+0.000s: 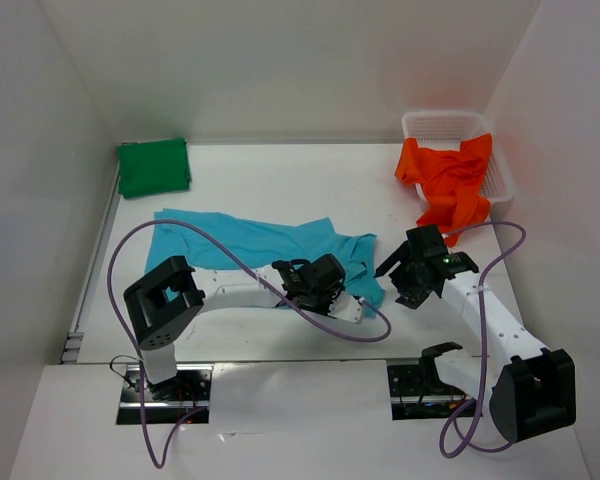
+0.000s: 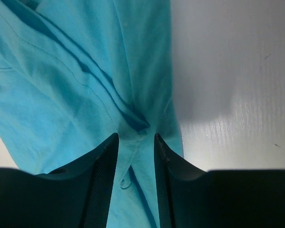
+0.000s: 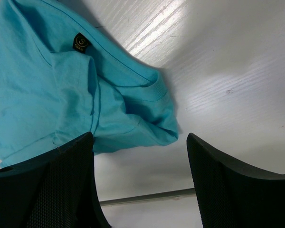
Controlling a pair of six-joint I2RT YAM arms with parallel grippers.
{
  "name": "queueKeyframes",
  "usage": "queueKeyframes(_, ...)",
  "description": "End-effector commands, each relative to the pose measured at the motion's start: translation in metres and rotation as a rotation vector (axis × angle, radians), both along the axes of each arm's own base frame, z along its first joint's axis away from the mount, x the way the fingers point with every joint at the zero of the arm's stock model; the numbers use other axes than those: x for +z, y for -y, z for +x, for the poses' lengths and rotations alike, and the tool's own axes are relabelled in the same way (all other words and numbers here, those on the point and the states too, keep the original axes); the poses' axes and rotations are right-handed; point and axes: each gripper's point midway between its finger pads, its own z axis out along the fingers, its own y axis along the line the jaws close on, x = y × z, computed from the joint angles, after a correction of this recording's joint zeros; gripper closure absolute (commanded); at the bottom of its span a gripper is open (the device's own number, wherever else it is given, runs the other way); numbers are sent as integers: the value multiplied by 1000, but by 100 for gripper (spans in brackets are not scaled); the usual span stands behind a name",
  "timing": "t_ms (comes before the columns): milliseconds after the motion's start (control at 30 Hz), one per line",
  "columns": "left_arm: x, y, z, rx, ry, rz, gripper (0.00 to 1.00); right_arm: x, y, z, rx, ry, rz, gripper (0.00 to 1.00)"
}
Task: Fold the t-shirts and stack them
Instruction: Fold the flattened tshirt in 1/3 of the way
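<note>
The turquoise t-shirt (image 1: 240, 240) lies spread across the middle of the table, its right end bunched. My left gripper (image 1: 360, 303) sits low at that near-right edge. In the left wrist view its fingers (image 2: 102, 180) are part open over a raised fold of the turquoise cloth (image 2: 61, 85). My right gripper (image 1: 392, 285) hovers open just right of the shirt, and the shirt's collar end (image 3: 38, 95) reaches in between its fingertips, nearly to the right finger. The dark green t-shirt (image 1: 153, 167) lies folded at the back left. The orange-red t-shirt (image 1: 450, 180) hangs crumpled over the basket's front.
A white mesh basket (image 1: 440, 122) stands at the back right corner. White walls close in the table on three sides. A purple cable (image 1: 180, 235) loops over the turquoise shirt from the left arm. The table's near edge (image 3: 147, 197) shows below the right gripper.
</note>
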Motion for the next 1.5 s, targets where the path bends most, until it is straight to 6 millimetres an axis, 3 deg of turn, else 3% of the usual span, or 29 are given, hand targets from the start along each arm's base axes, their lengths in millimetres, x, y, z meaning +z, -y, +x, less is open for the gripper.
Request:
queueKeyframes(0,-7,-2,6,-12,22,5,57,3,0,4,-9,34,5,16)
queueKeyframes(167,-13,-8,15,3,26,8,57,3,0,4,-9,34,5,16)
queueKeyframes(333,-14,-10,20,18,38,5,68,3,-1,3,3,33,9,16)
queueKeyframes(733,-4,2,23,26,17,-49,58,-1,-2,2,16,13,9,16)
queueKeyframes(800,-7,3,23,34,13,-51,62,-1,-2,2,16,13,9,16)
queueKeyframes(967,-6,1,22,42,3,-44,87,-2,-4,3,28,13,13,16)
queueKeyframes(1133,0,-3,27,78,-24,-59,93,-4,-4,2,28,4,11,16)
queueKeyframes(1233,9,-11,42,158,-70,-105,100,-4,-4,2,28,4,11,16)
queueKeyframes(1367,15,-23,61,255,-147,-170,100,-4,-4,2,28,4,11,16)
queueKeyframes(1467,14,-25,59,286,-219,-202,100,-4,-3,3,16,4,7,16)
